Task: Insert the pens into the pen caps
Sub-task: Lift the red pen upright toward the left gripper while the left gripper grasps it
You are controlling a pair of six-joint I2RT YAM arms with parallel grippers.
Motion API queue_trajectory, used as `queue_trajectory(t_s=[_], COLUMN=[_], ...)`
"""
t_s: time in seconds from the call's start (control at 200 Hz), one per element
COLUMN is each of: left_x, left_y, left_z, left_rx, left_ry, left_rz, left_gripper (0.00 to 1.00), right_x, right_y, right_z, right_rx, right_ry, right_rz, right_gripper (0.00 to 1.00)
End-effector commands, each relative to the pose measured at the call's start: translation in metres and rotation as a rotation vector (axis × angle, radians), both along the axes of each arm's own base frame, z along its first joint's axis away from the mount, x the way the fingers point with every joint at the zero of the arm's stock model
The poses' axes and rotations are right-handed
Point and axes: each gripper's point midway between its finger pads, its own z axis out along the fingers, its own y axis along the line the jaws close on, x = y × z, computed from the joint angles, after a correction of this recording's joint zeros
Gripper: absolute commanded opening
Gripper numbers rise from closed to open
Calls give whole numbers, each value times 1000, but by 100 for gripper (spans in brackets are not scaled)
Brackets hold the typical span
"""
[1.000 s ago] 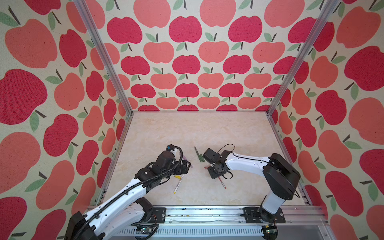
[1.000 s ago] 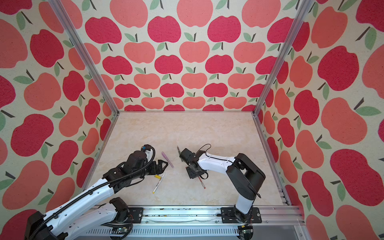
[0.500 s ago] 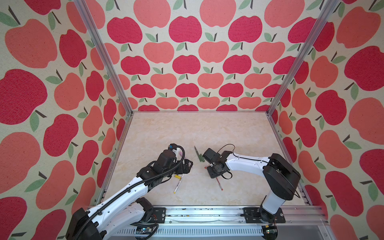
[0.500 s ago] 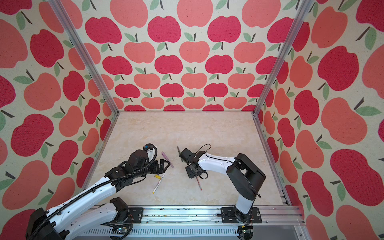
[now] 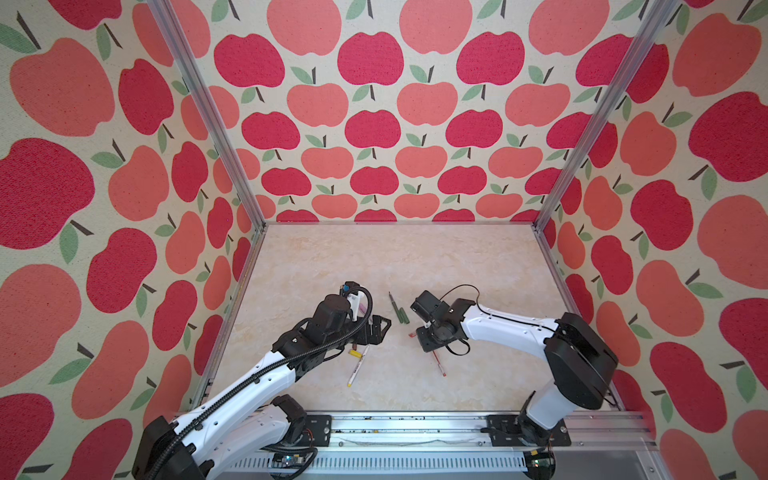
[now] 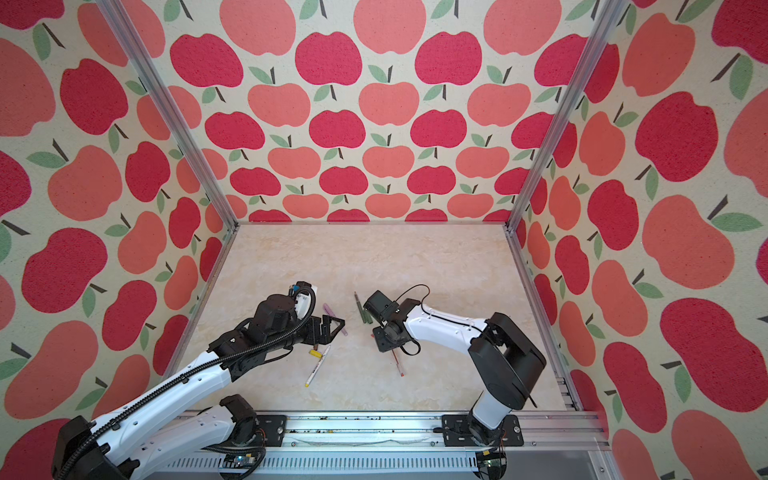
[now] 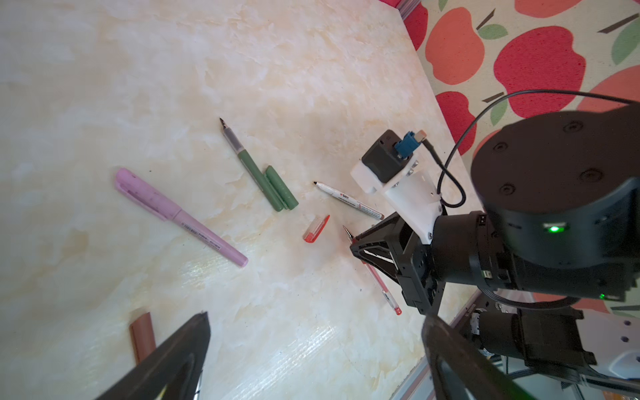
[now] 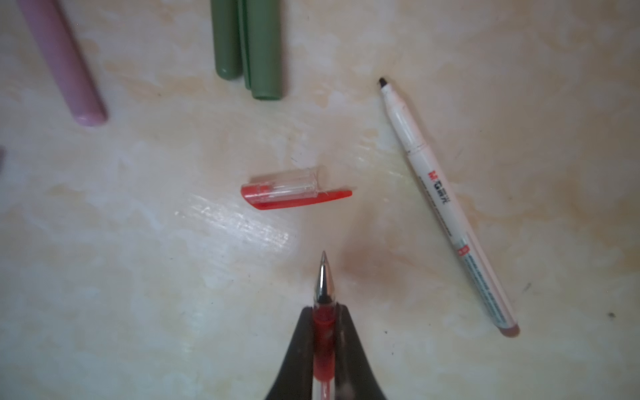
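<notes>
The red pen [image 8: 323,277] is clamped in the right gripper [image 8: 323,313], with the red cap [image 8: 294,194] laid crosswise just beyond its tip.

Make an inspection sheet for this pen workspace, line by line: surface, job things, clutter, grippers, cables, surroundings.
Surface: marbled table, glossy.
Job's things: red pen gripped, red cap lying past its tip; green pen beside green cap; lilac pen looks capped; brown cap and yellow cap loose.
Clutter: nothing seen but loose white markers.
Grippers: left gripper open, empty; right gripper shut on red pen.
Cables: black cable loops beside right gripper.
Surroundings: apple-print walls.
</notes>
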Motion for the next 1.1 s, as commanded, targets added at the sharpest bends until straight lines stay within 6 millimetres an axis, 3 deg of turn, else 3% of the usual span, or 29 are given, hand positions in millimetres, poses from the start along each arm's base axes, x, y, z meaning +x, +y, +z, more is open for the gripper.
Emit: queue_trajectory(t_s=[0.0,0.195,0.31,0.395,0.54,0.926,1.096], left_x=[-8,-31,-36,-39,-40,-35,-33], left_y=[-23,-41,-45,-51,-61,-71,-74], left_z=[47,85,100,111,114,115,115], left_rx=[-136,-314,-397,-438,-447,-472,-488], left_ry=[-135,-317,-402,-425,-414,-380,-349], left_rz=[-156,-340,-383,-422,-485,-495,-488], left_gripper=[98,98,98,98,95,90,81], right_x=[9,20,10,2,-8,-25,-28], right_y=[14,28,36,39,42,60,65], right_z=[67,175,219,240,255,263,267], right_rx=[232,631,802,893,1010,1115,1124], right_ry=[-80,-247,-305,-331,-339,-346,-369], right_rz=[14,78,157,198,222,297,318], right_gripper=[11,12,13,13,13,13,12])
